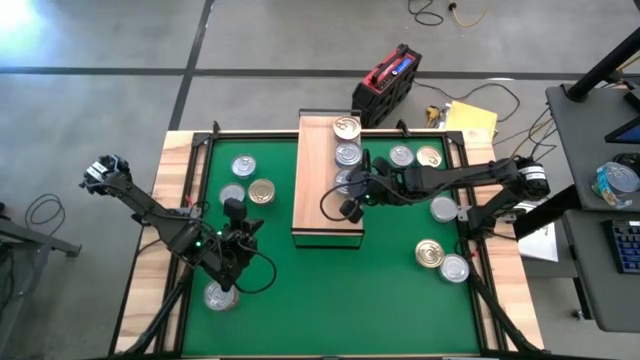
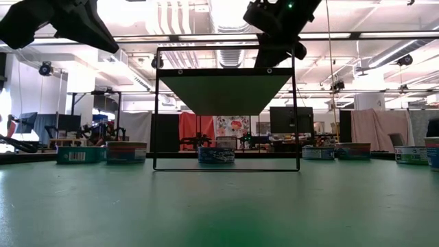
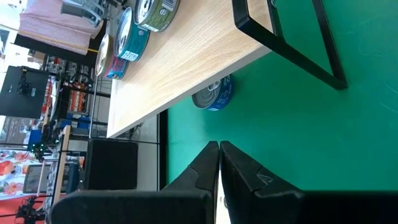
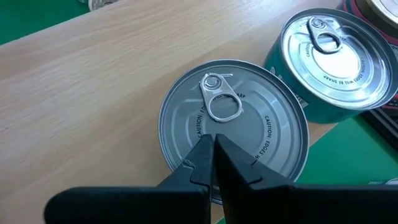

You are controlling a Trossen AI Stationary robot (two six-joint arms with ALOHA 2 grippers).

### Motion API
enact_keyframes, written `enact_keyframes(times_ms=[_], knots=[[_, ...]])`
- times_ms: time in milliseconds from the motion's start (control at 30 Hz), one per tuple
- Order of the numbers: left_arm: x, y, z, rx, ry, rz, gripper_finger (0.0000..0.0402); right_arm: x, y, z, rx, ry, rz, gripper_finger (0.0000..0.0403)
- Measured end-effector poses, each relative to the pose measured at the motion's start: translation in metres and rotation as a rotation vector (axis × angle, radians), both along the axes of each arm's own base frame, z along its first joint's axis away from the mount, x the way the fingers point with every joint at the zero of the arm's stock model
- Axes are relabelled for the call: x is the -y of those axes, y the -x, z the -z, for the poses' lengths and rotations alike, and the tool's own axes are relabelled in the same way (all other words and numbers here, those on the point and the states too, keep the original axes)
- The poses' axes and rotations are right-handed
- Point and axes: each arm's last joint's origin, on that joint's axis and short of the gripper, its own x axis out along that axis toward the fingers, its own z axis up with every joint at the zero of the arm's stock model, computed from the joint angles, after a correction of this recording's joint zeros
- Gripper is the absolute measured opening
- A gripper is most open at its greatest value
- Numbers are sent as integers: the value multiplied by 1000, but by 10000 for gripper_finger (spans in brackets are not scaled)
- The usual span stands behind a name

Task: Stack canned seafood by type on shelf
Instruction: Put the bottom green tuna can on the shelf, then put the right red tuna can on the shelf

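Right gripper (image 4: pixel 213 152): fingers pressed together, empty, poised over the lid of a silver-lidded can (image 4: pixel 233 127) on the shelf (image 1: pixel 318 180).
Left gripper (image 3: pixel 219 163): fingers together, empty, above the green mat (image 1: pixel 340 290), near the shelf's end.
Shelf: light-wood board on a dark frame, mid-table; three cans in a row along its right edge, gold-lidded can (image 1: pixel 346 127) farthest back.
Loose cans: three left of the shelf (image 1: pixel 243 166), five right of it (image 1: pixel 430 254), one near the left arm (image 1: pixel 220 296).
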Motion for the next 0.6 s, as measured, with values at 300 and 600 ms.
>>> enact_keyframes(times_ms=[300,600], knots=[[0,0,0,0,0,0,0,1,-3,2,5,3,7,9],[0,0,0,-1,-1,0,0,1,5,-9,42,1,3,9]])
